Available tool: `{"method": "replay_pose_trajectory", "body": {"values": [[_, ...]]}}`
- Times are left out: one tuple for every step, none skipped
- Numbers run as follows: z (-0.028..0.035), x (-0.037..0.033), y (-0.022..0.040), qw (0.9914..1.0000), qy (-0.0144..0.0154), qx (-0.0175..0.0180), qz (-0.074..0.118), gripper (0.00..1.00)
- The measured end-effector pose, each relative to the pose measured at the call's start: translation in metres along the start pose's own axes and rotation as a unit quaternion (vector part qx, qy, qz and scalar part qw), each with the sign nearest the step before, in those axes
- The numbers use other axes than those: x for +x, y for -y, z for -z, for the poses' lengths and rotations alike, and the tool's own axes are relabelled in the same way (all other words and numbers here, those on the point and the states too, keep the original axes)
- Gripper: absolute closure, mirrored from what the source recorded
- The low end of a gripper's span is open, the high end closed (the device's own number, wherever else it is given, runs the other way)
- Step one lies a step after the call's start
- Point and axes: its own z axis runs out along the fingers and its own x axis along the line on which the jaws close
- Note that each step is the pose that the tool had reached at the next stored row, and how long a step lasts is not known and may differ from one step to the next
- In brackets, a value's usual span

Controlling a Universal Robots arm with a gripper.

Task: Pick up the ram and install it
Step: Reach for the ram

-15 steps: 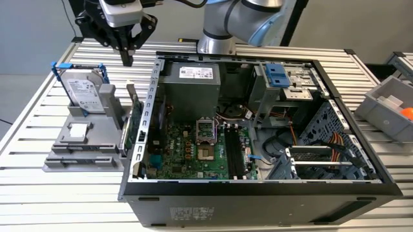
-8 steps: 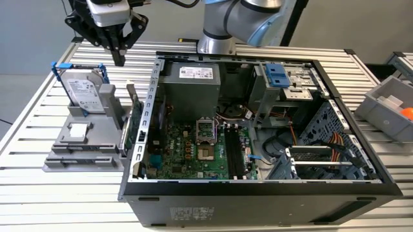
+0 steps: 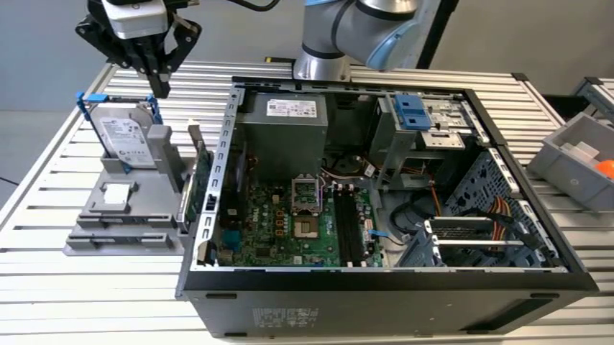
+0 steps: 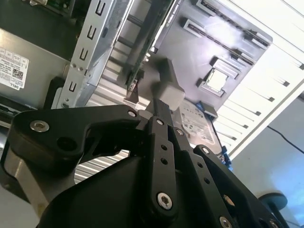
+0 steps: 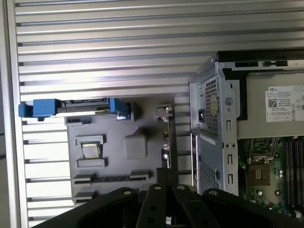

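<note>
The end effector (image 3: 160, 85) hangs at the exterior view's upper left, clenched (gripping nothing), just above the hard drive (image 3: 128, 140) standing in a gray holder (image 3: 108, 237).

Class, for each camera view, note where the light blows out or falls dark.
Exterior view: even light, though the open black computer case is dim inside. Second wrist view: the slatted metal table washes out white beyond the black gripper. First wrist view: bright glare bands across that table's slats.
</note>
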Motion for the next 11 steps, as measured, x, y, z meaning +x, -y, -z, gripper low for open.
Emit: {"method": "replay_pose_trajectory", "body": {"values": [[0.0, 0.0024, 0.0002, 1.0, 0.0, 0.0, 0.0, 1.0], [0.0, 0.0047, 0.0003, 1.0, 0.0, 0.0, 0.0, 1.0], [0.0001, 0.0072, 0.0005, 1.0, 0.0, 0.0, 0.001, 1.0], [0.0001, 0.0099, 0.0007, 1.0, 0.0, 0.0, 0.001, 1.0], [0.0001, 0.0125, 0.0009, 1.0, -0.0001, 0.0, 0.001, 1.0], [0.0002, 0.0149, 0.0011, 1.0, -0.0001, 0.0, 0.001, 1.0], [0.0002, 0.0173, 0.0012, 1.0, -0.0001, 0.0, 0.001, 1.0], [0.0002, 0.0194, 0.0014, 1.0, -0.0001, 0.0, 0.001, 1.0], [0.0003, 0.0218, 0.0015, 1.0, -0.0001, 0.0, 0.002, 1.0], [0.0003, 0.024, 0.0017, 1.0, -0.0001, 0.0, 0.002, 1.0], [0.0003, 0.0263, 0.0018, 1.0, -0.0001, 0.0, 0.002, 1.0]]}}
